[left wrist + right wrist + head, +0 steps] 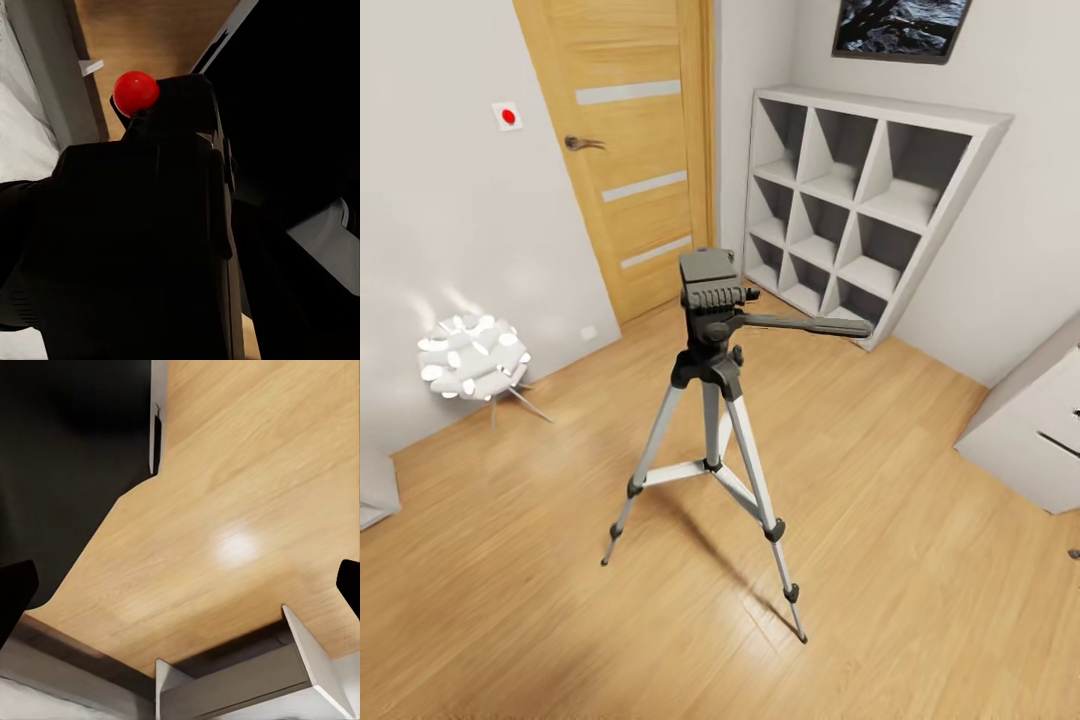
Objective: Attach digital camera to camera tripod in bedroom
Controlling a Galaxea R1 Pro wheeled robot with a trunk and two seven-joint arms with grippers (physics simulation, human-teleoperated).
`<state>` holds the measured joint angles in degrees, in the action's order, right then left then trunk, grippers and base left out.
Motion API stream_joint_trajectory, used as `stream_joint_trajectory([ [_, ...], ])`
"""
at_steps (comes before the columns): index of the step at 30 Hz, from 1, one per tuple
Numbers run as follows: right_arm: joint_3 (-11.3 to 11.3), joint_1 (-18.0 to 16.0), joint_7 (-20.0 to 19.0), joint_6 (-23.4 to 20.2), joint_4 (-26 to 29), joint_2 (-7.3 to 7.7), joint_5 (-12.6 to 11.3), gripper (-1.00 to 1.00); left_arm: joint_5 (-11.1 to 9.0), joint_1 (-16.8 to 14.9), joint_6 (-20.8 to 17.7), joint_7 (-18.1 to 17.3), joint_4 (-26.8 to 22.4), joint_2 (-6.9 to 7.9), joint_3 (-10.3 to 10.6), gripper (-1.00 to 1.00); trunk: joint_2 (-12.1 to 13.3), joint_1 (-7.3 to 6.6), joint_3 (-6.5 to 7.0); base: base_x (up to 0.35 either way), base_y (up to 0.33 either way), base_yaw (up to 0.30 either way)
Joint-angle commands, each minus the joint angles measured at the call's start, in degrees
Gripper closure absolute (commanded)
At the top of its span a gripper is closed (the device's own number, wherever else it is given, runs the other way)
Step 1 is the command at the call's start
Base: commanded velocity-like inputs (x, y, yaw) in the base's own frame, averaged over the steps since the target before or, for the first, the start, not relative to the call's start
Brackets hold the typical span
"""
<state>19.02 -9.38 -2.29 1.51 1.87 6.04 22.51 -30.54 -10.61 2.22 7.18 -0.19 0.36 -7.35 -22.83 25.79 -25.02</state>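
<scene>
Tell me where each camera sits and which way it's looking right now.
Head: on the robot's head, looking down at the tripod, door and shelf.
Left wrist: on the left arm, looking along its jaws at the camera close up, red dot on top.
Right wrist: on the right arm, facing the floor; dark jaw tips at both edges.
Shared: all three show the wood floor.

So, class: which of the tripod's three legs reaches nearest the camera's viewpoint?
The leg of the camera tripod ending lowest in the head view, foot at lower right.
</scene>
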Motion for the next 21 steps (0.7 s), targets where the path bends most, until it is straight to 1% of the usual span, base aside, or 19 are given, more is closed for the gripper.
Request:
stream_joint_trajectory([
  [1, 0.49, -0.02, -0.22, 0.16, -0.03, 0.02, 0.43, -1.0, 0.26, -0.02, 0.16, 0.03, 0.02, -0.01, -0.47, 1.0, -0.09, 0.0, -0.08, -0.249, 0.0, 0.0],
  [4, 0.49, -0.02, -0.17, 0.24, -0.03, 0.04, 0.43, -1.0, 0.18, -0.02, 0.17, 0.03, 0.02, 0.02, -0.47, 1.0, -0.09, 0.0, -0.08, -0.156, 0.0, 0.0],
  [8, 0.5, -0.02, -0.12, 0.49, -0.01, 0.12, 0.43, -1.0, 0.42, -0.02, 0.16, 0.03, 0.02, 0.0, -0.47, 1.0, -0.09, 0.0, -0.08, -0.066, 0.0, 0.0],
  [21, 0.49, -0.02, -0.34, 0.47, -0.03, 0.14, 0.43, -1.0, 0.74, -0.02, 0.15, 0.03, 0.02, -0.01, -0.47, 1.0, -0.09, 0.0, -0.08, -0.012, 0.0, 0.0],
])
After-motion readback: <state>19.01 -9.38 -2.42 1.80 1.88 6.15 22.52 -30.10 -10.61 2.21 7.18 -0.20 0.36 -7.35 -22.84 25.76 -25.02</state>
